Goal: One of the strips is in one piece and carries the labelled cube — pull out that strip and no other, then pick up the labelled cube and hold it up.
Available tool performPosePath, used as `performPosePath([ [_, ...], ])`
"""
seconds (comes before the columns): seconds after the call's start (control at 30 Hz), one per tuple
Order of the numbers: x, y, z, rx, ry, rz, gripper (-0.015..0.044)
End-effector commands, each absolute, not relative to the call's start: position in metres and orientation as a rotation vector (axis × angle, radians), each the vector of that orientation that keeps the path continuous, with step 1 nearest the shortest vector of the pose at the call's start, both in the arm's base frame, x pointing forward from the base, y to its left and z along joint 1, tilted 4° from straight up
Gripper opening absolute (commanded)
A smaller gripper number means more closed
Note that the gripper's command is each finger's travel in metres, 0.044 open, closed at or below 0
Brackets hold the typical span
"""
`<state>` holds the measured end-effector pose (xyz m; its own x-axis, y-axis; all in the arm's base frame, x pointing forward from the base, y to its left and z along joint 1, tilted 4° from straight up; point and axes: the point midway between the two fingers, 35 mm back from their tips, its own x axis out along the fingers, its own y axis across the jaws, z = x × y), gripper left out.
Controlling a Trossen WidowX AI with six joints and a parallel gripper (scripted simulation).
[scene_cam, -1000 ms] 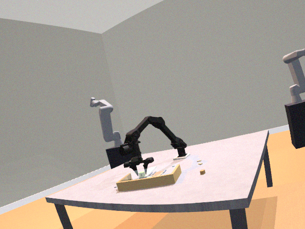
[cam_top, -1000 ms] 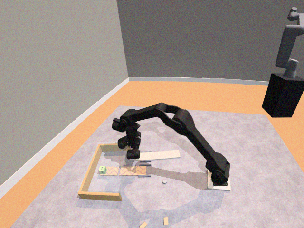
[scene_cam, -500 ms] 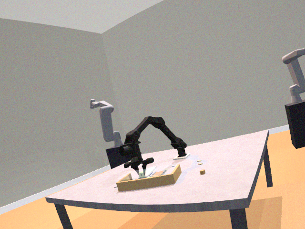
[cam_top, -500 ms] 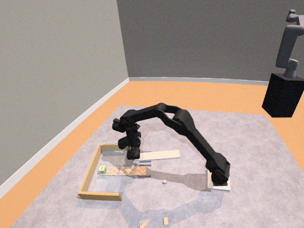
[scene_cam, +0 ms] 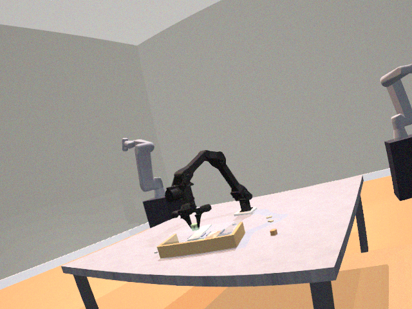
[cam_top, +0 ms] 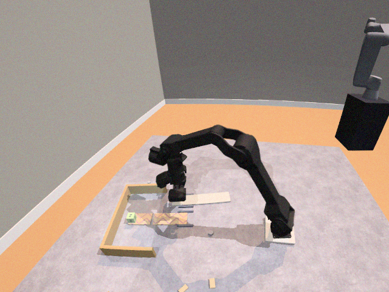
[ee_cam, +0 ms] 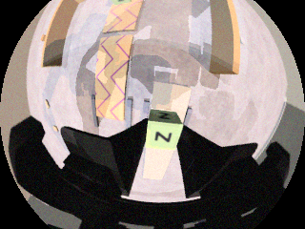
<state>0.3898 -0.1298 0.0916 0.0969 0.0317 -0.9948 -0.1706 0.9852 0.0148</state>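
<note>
Two strips: we see a plain cream strip (cam_top: pixel 207 198) and a zigzag strip (cam_top: pixel 157 218), lying side by side near the wooden frame (cam_top: pixel 117 213).
Zigzag strip: it looks split into two pieces, with a green cube (cam_top: pixel 130 216) at its far end inside the frame; we leave it alone.
Plain strip: in one piece, and already drawn well out of the frame's open side, so we judge the pulling step done.
Labelled cube: the labelled cube (ee_cam: pixel 163 132) is held above the plain strip, right under the gripper (ee_cam: pixel 159 153), and is marked with an N or Z on top.
Fingers: closed to a narrow gap and stopped by the labelled cube, one finger on each side of it.
Height: in the exterior view the fingertips are above the strip, so we think the labelled cube has left it.
Left to do: raise the labelled cube further and hold it up.
</note>
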Motion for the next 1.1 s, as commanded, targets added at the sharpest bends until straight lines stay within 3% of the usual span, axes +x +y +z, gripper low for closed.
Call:
performPosePath([
  [0.0, 0.374, -0.126, 0.097, -0.113, 1.478, 0.152, 0.0],
  [1.07, 0.285, -0.097, 0.095, -0.109, 1.487, 0.154, 0.0],
])
